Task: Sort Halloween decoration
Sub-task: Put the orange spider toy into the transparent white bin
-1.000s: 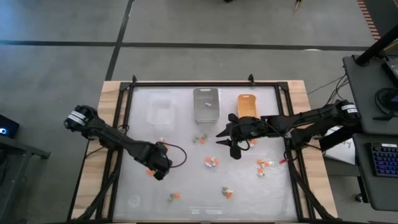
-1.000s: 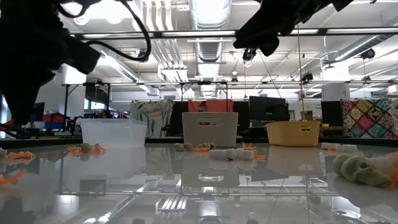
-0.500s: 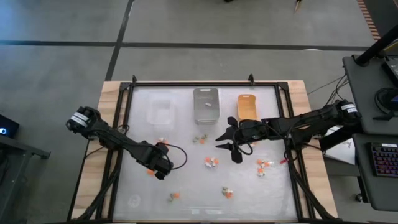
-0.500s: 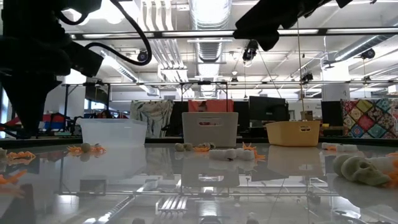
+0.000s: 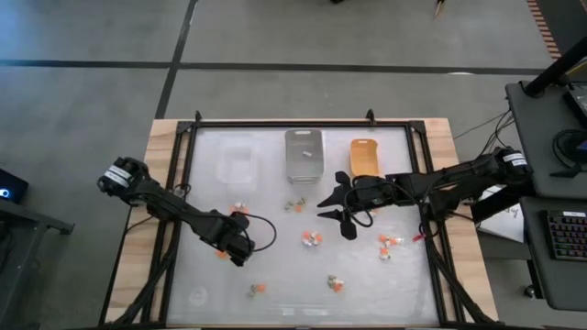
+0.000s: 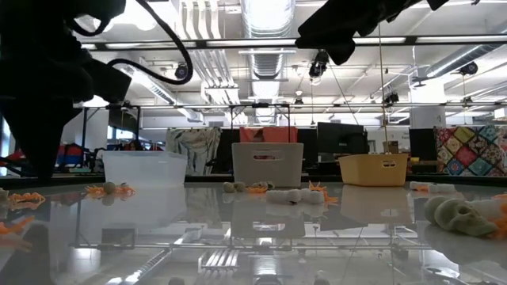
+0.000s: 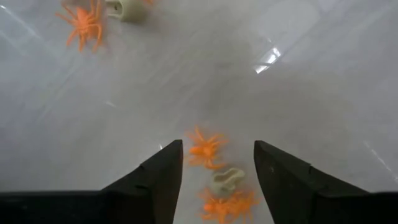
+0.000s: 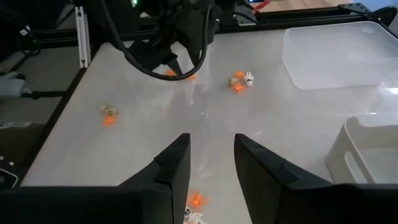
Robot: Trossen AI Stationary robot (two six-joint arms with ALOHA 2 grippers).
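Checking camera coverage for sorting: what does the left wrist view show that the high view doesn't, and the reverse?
Only the left wrist view shows the trinkets as orange spiders beside a pale skull, between the open left gripper fingers. Only the high view shows the clear tray, grey tray, orange-yellow tray and right gripper. Both show the table.

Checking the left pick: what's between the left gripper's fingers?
Left wrist view: the open left gripper has two orange spiders and a small pale skull between its fingers, lying on the table.

three trays (image 5: pixel 304 152), two arms (image 5: pixel 174 209)
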